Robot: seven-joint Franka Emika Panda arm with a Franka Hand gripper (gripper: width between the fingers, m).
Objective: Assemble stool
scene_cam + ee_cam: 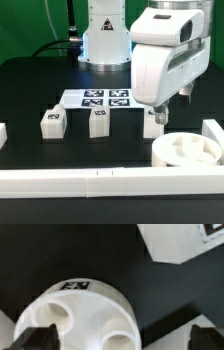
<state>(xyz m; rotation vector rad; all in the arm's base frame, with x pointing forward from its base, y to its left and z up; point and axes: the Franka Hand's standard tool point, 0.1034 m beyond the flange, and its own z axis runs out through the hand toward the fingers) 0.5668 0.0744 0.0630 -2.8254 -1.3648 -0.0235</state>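
While the hand [120,335] gapes, the seat [85,308] lies near.

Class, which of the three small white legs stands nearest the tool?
The leg at the exterior view's right end of the row: the open tool hovers just beside it.

A white seat [85,314] lies on the black desk [60,252]. It has a black-and-white tag [77,286] at its rounded end and two oval hollows in its face. The hand [120,338] is spread wide, with one dark finger over the seat and the other off to its right. A white leg stands apart from the seat.
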